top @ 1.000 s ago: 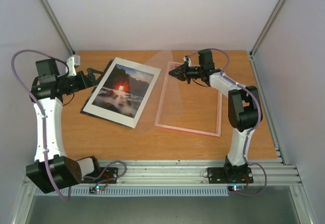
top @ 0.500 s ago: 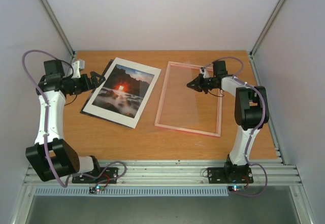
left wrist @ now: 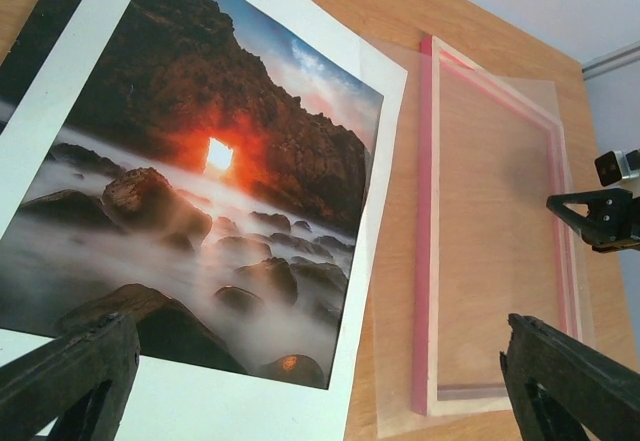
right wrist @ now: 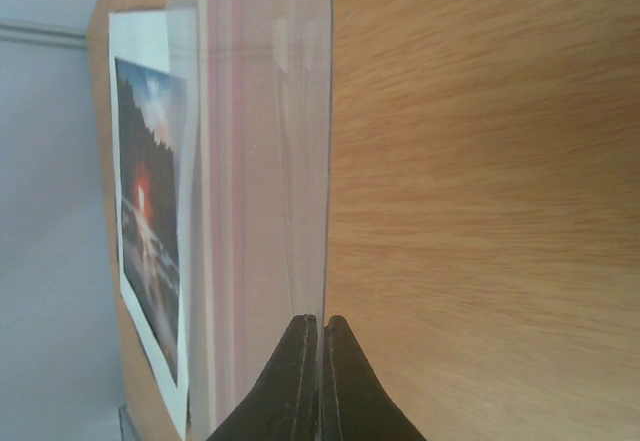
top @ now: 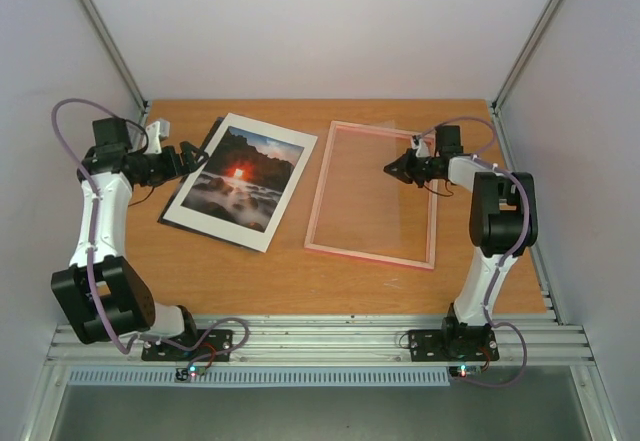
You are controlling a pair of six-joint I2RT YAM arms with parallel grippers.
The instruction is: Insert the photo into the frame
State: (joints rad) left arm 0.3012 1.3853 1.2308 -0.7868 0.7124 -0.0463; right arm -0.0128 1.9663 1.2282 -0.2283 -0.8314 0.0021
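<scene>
Layout of the workspace, seen from overhead and from both wrists. The photo (top: 240, 181) lies face up on the table (top: 300, 271), left of centre and slightly askew, with its white border and red-orange sun in plain view. The frame (top: 317, 196) lies flat just beside the photo's right edge, its pink rails enclosing bare wood.

A clear pane (right wrist: 270, 161) is held over the frame, out of line with it. In the left wrist view the pane overhangs the frame's near end and its side toward the photo.

The left hand (top: 196, 153) sits at the photo's far left edge with its fingers (left wrist: 70, 376) spread fully apart, holding nothing. The near end of the photo shows between them.

The right hand (top: 392, 169) sits over the far right part of the frame, pointing toward the photo. Its tips are pressed together, and in the right wrist view the thin edge of the clear pane runs straight in between them.
</scene>
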